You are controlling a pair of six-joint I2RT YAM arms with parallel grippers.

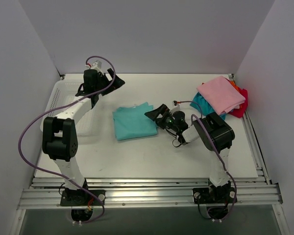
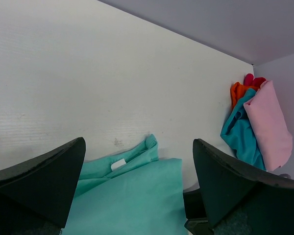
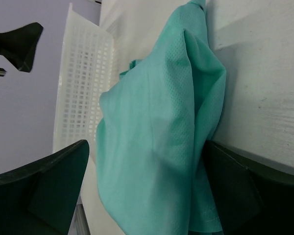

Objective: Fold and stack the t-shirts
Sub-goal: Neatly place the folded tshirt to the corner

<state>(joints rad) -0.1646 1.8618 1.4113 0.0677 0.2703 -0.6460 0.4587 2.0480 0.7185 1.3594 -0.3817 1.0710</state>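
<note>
my left arm stands tall from its base, elbow bent, the forearm reaching to the far left side. my left gripper (image 1: 116, 82) hangs in the air, its fingers (image 2: 44, 181) spread wide. my right arm is folded low, the wrist stretched leftward toward the middle. my right gripper (image 1: 155, 112) is held low, its fingers (image 3: 44, 186) also wide apart.

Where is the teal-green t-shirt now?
In the top view, the teal-green t-shirt lies folded mid-table, between the white basket on its left and the right gripper at its right edge.
</note>
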